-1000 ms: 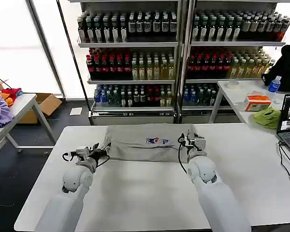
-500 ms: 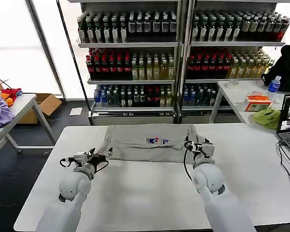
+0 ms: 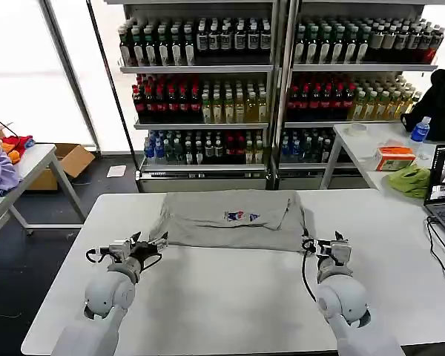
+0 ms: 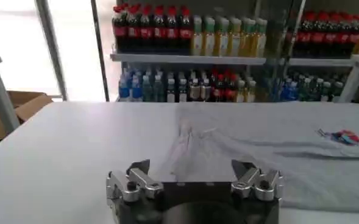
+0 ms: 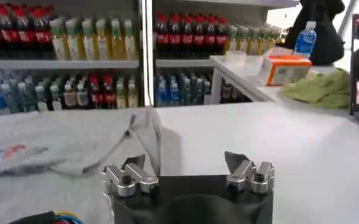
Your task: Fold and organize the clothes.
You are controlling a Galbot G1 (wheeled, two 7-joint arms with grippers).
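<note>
White table (image 3: 230,297) fills the near part of the scene, and behind it stand tall shelves of bottled drinks (image 3: 208,89). On the far half of the table lies a grey T-shirt (image 3: 230,220), folded into a wide band, its small multicoloured print (image 3: 239,216) facing up near the middle. The left gripper (image 3: 150,244) sits low over the table just off the shirt's near left corner, its fingers (image 4: 139,173) spread apart with nothing between them; from the left wrist the shirt's edge lies just beyond the fingertips. The right gripper (image 3: 325,242) hangs close to the shirt's near right corner, also spread wide and empty, with bare tabletop between its fingers (image 5: 235,164) and the shirt (image 5: 57,146) off to the left side. On a side table to the far right rest a lime-green cloth (image 3: 410,180), an orange box (image 3: 395,158) and a laptop (image 3: 443,189)
</note>
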